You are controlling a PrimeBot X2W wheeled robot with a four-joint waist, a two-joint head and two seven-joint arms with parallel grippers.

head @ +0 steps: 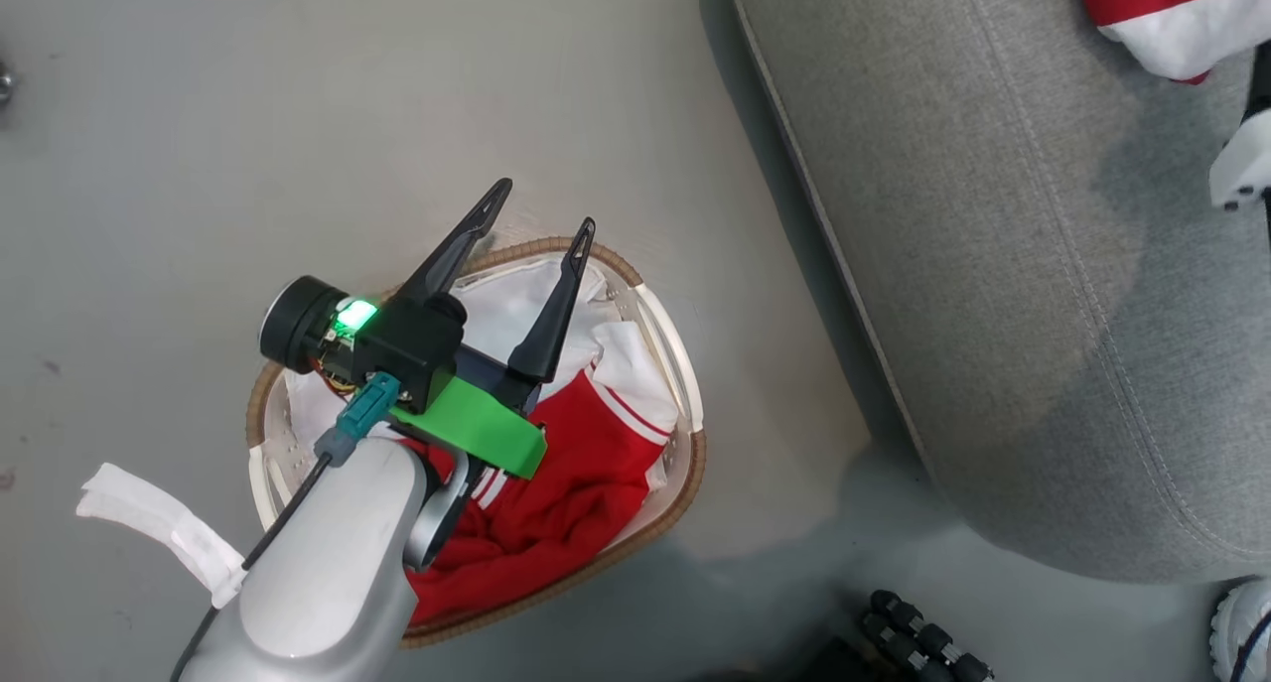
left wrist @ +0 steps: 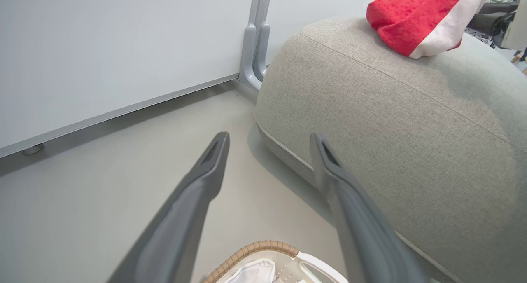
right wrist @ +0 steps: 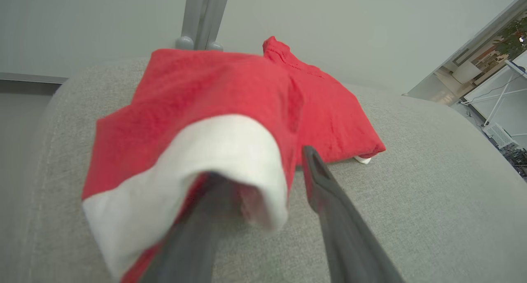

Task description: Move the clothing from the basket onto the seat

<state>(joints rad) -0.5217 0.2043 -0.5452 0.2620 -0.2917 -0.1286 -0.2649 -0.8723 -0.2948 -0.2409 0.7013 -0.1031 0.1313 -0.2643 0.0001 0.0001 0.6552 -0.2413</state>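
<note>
Spanning the right of the head view, grey seat (head: pixel 993 265) carries 1 red garment (right wrist: pixel 230 93). Basket (head: pixel 685 444) sits on the floor just beside it and holds another red garment (head: pixel 566 503). Left gripper (head: pixel 544 204) hovers over the basket, fingers spread, empty. Right gripper (right wrist: pixel 259 163) fingers spread; white hem drapes over 1 finger, not pinched.

The basket (head: pixel 596 566) has a rough, matt rim of brown weave over white perforated plastic with a slight gloss. Inside it lie white clothing and soft red clothing (head: pixel 556 503) with white trim. Beside the basket, the seat (head: pixel 993 265) is matt grey coarse-weave fabric with a stitched seam. Under the basket, the floor (head: pixel 199 116) is smooth with a dull sheen. Above the basket, the left gripper (head: pixel 546 204) has matt dark plastic fingers and a green plastic bracket (head: pixel 477 429).
</note>
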